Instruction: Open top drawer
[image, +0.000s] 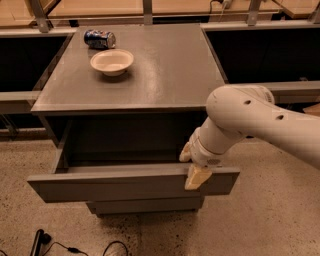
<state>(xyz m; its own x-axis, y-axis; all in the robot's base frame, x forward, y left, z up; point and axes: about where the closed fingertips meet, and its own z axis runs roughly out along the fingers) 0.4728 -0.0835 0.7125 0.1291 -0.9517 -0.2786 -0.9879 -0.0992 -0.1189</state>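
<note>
The top drawer (120, 186) of the grey cabinet stands pulled well out, its flat handleless front facing me and its grey box interior showing behind it. My gripper (192, 167) is at the drawer's right end. One pale finger (197, 177) hangs over the outside of the front panel and the other sits behind it, inside the drawer, so the gripper, part open, straddles the front panel's top edge. My white arm (250, 125) comes in from the right. A lower drawer front (145, 205) shows beneath, closed.
On the cabinet top (165, 65) sit a cream bowl (112, 61) and a blue can (99, 39) lying on its side at the back left. Dark shelving flanks the cabinet. A black cable (60, 245) lies on the speckled floor in front.
</note>
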